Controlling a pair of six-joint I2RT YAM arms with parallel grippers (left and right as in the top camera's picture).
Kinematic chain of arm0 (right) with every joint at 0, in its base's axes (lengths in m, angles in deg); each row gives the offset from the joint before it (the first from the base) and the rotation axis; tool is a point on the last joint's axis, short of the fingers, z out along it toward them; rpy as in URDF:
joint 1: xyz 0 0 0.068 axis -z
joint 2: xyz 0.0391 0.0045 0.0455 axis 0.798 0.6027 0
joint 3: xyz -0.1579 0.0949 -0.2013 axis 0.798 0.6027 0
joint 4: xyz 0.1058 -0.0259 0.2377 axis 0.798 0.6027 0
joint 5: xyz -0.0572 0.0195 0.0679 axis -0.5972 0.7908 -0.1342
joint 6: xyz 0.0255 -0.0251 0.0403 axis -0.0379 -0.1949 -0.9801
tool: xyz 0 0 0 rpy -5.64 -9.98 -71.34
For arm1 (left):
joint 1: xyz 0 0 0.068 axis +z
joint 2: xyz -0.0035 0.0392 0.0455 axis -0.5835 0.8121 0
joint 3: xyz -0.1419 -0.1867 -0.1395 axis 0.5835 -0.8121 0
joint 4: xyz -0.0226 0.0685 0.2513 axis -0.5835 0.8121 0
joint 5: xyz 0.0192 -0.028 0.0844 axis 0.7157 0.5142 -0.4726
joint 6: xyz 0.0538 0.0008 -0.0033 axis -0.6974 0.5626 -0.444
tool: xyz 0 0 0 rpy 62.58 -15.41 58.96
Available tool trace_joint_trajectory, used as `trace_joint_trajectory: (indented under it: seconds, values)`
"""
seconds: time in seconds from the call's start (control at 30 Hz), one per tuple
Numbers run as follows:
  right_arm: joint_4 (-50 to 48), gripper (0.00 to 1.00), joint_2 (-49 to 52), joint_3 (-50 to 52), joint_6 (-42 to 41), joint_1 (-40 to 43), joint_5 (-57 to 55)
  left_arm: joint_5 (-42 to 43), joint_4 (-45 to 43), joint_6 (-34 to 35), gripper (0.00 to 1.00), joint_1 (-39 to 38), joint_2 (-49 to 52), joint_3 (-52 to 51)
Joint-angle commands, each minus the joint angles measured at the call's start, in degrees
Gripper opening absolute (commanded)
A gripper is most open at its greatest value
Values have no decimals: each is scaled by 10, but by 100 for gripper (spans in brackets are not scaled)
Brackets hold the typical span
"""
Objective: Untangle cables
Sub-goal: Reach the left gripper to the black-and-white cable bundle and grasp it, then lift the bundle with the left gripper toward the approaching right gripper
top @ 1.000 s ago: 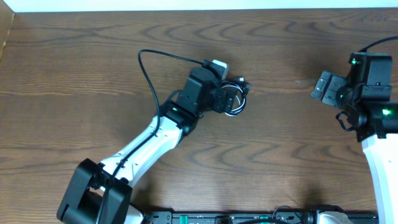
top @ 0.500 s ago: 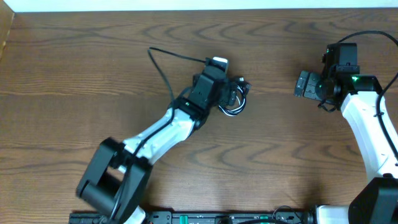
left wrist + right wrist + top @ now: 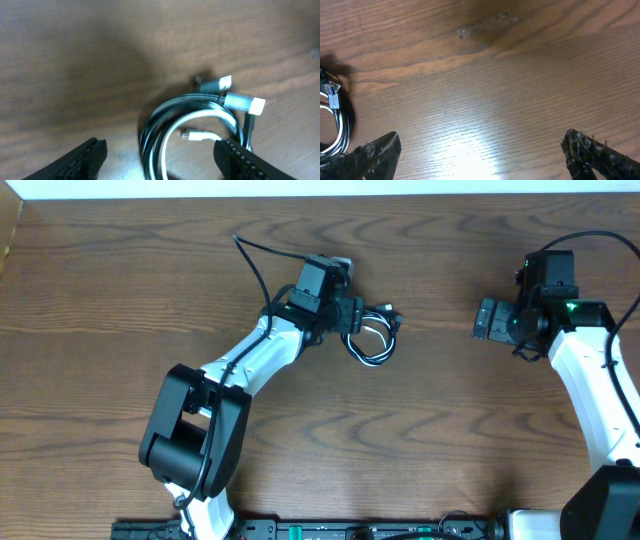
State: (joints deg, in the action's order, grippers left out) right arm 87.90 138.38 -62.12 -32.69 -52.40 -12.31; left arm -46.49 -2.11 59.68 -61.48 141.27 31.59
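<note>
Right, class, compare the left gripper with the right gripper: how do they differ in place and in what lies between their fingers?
The left gripper has the coiled cables between its fingers; the right gripper has only bare table between its own. The left gripper sits near the table's middle; the right gripper sits towards the right side, apart from the cables. Shared: both are open and hold nothing.

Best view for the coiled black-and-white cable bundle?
Left wrist: coiled black-and-white cable bundle seen close up, plug ends clear. Overhead shows it small; right wrist catches only its edge at left.
</note>
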Motion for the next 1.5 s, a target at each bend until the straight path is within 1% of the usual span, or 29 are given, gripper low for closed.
trace_joint_trajectory:
  seconds: [0.0,0.1,0.2,0.37,0.5,0.63,0.7,0.73,0.77,0.9,1.0,1.13,1.23,1.3,1.37,1.47]
  values:
    - [6,99,-5,-2,9,2,4,17,32,-47,73,-8,9,7]
    - [7,99,-5,-2,7,2,18,17,44,-59,73,-14,20,7]
    - [9,99,-5,-2,7,2,28,17,46,-58,70,-20,28,7]
    - [18,99,-5,-2,7,2,28,-35,61,-58,68,-34,39,7]
    - [20,99,-5,-2,7,2,27,-38,60,-58,59,-40,51,6]
    - [22,99,-5,-2,7,2,27,-36,61,-58,57,-47,71,5]
    - [22,99,-5,-2,7,2,27,-36,59,-58,42,-51,82,5]
    - [22,99,-5,-2,8,2,26,-37,58,-58,19,-53,84,5]
    - [22,99,-5,-2,10,2,27,-37,56,-57,8,-53,84,5]
    - [22,99,-5,-2,12,2,24,-35,38,-26,7,-53,75,5]
    - [22,99,-5,-2,12,2,20,-32,39,-23,8,-53,58,6]
    - [22,99,-5,-1,12,2,21,-30,41,3,8,-53,7,6]
    - [27,99,-5,-1,14,2,34,-12,41,2,7,-53,-47,6]
    - [35,99,-5,0,49,2,78,-12,54,3,8,-53,-83,6]
    - [34,99,-5,0,81,2,127,-2,70,25,7,-52,-116,6]
    - [26,99,-5,0,149,2,237,68,71,54,8,-45,-148,6]
